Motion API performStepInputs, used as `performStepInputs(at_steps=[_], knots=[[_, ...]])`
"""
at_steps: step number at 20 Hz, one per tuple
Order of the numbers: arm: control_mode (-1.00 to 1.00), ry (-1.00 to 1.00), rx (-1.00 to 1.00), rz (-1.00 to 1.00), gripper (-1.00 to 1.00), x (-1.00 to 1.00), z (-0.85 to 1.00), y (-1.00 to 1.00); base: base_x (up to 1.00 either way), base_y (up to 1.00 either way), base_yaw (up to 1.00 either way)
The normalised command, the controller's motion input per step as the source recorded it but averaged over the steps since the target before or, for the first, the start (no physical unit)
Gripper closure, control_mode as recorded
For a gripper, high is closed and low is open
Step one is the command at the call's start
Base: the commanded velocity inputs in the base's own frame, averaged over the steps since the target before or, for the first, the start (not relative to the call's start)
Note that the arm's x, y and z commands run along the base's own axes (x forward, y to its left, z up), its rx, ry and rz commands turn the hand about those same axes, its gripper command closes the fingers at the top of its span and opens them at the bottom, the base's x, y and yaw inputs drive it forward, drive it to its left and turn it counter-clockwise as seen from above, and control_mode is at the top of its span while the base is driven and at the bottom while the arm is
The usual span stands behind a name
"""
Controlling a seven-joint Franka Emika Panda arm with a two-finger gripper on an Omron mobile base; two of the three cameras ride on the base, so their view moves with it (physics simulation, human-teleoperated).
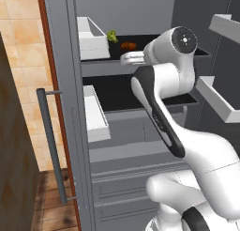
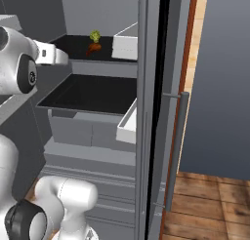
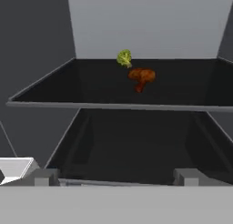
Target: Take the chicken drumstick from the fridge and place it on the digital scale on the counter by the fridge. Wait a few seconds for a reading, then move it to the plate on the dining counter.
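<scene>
hand view looks straight into the open fridge (image 1: 70, 84): left of the drumstick (image 3: 141, 77) and just behind it sits a green vegetable (image 3: 124, 58), both on the upper black shelf (image 3: 54, 89). the gripper (image 3: 116, 176), fingers (image 3: 43, 176) spread apart and empty, hangs in front of the drumstick, outside the shelf edge, likely lined up for a reach inward.

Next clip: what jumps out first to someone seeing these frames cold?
The open fridge with its black shelves, and the white arm reaching toward the upper shelf. On that shelf lies the orange-brown chicken drumstick, with a small green leafy vegetable just behind it. The end effector is open, level with the upper shelf and well short of the drumstick.
</scene>
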Motion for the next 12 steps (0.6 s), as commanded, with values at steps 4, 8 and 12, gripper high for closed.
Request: performStepInputs(at_steps=[4, 8, 12], knots=[[-1.00, -0.03, 0.13, -0.09, -1.00, 0.41, 0.10, 0.04, 0.00, 0.00, 0.00], [-1.00, 0.06, 0.12, -0.02, -1.00, 0.55, 0.10, -0.28, 0.00, 0.00, 0.00], [-1.00, 0.15, 0.06, 0.00, -1.00, 0.38, 0.15, -0.34, 0.00, 0.00, 0.00]])
